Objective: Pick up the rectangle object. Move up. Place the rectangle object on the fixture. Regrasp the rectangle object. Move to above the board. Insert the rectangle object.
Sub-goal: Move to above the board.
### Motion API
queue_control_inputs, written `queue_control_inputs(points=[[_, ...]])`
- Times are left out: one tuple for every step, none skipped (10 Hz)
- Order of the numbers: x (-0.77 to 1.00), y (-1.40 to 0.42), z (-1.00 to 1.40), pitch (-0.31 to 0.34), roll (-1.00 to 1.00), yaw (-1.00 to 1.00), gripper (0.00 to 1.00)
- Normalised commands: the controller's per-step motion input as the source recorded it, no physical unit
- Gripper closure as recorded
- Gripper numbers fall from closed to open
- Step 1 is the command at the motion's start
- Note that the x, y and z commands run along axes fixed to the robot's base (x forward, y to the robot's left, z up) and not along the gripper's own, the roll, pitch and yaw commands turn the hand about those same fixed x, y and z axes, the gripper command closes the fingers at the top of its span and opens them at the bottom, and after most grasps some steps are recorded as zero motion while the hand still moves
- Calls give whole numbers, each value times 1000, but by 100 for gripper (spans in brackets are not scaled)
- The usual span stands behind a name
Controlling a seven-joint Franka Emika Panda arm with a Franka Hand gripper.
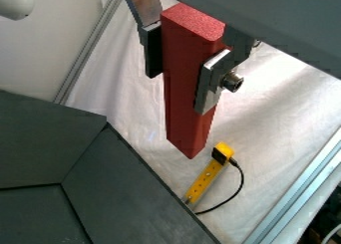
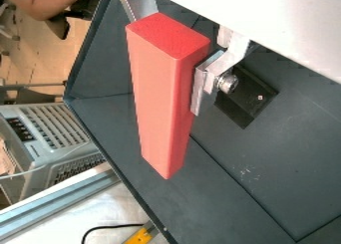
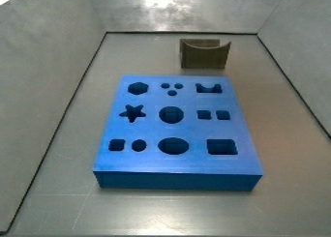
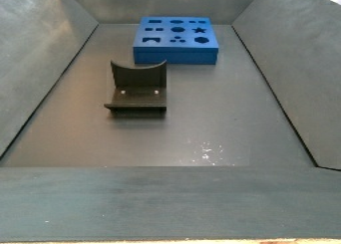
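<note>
My gripper [image 1: 184,67] is shut on the rectangle object [image 1: 188,99], a long red-orange block held by its upper part and hanging lengthwise below the fingers [image 1: 210,81]. Both wrist views show it, and it fills the middle of the second one [image 2: 163,109], with my gripper [image 2: 170,59] round it. The blue board [image 3: 175,134] with its shaped holes lies flat on the bin floor and shows in both side views [image 4: 177,39]. The dark fixture [image 3: 204,54] [image 4: 136,89] stands apart from the board. Neither my gripper nor the block shows in a side view.
Grey bin walls [image 3: 77,96] slope up around the floor. In a wrist view a yellow tool with a black cable [image 1: 210,173] lies on white cloth outside the bin. The dark fixture sits on the floor beyond one finger.
</note>
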Motion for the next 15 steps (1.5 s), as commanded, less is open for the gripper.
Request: queue_control_inputs(points=[[29, -25, 672, 104, -27, 112, 100], [32, -27, 672, 101, -29, 112, 100], [34, -28, 671, 99, -29, 112, 100], [35, -28, 671, 98, -30, 112, 100], [35, -29, 671, 97, -30, 112, 100], [36, -29, 671, 97, -30, 112, 100], [36, -29, 671, 97, -30, 112, 100], [36, -29, 671, 96, -30, 112, 100], [36, -29, 671, 96, -30, 112, 100], [36, -29, 671, 96, -30, 112, 100], [36, -29, 671, 96, -30, 112, 100], [36, -29, 671, 96, -30, 112, 100], [36, -29, 671, 96, -30, 112, 100], [36, -29, 671, 96, -30, 112, 100], [36, -29, 671, 96, -30, 112, 100]])
